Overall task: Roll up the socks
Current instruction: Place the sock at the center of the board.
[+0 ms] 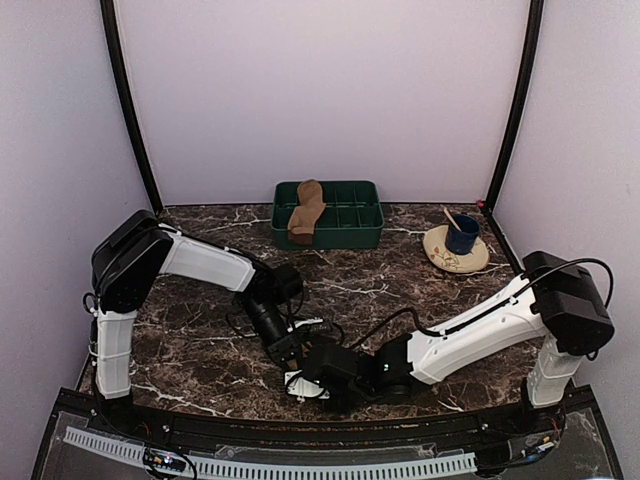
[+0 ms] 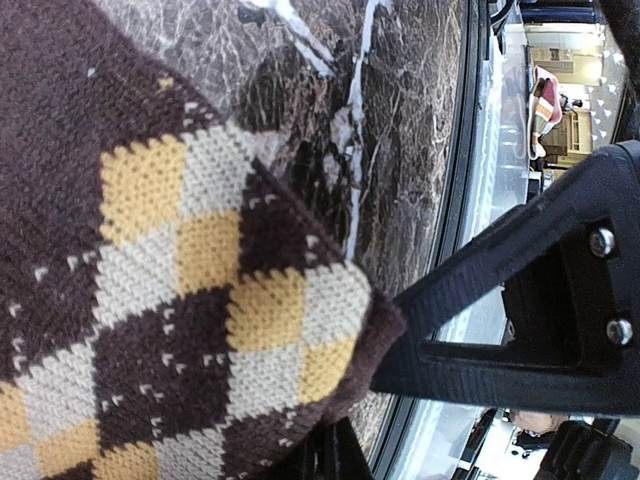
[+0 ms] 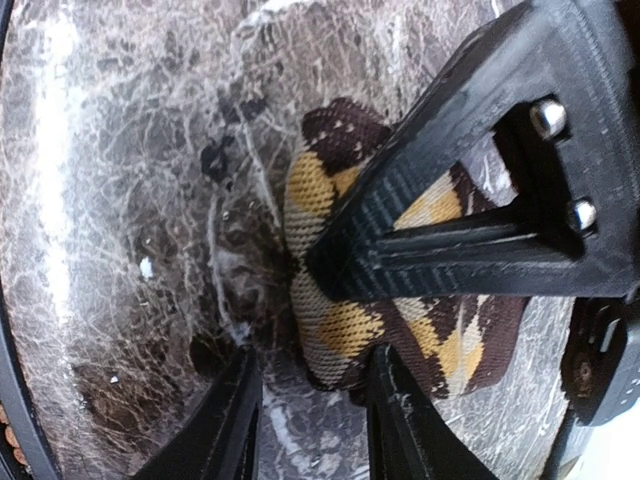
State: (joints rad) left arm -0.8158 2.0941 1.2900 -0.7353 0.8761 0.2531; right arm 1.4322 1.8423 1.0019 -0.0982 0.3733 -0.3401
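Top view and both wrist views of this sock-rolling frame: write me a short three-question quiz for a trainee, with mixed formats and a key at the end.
1. True or false: the tan sock lies flat on the table.
2. What stands on the plate? A) a blue cup B) a glass bottle C) a red bowl
3. In a word or two: which sock shows in both wrist views?

Key
1. False. It is draped over the tray.
2. A.
3. The argyle sock.
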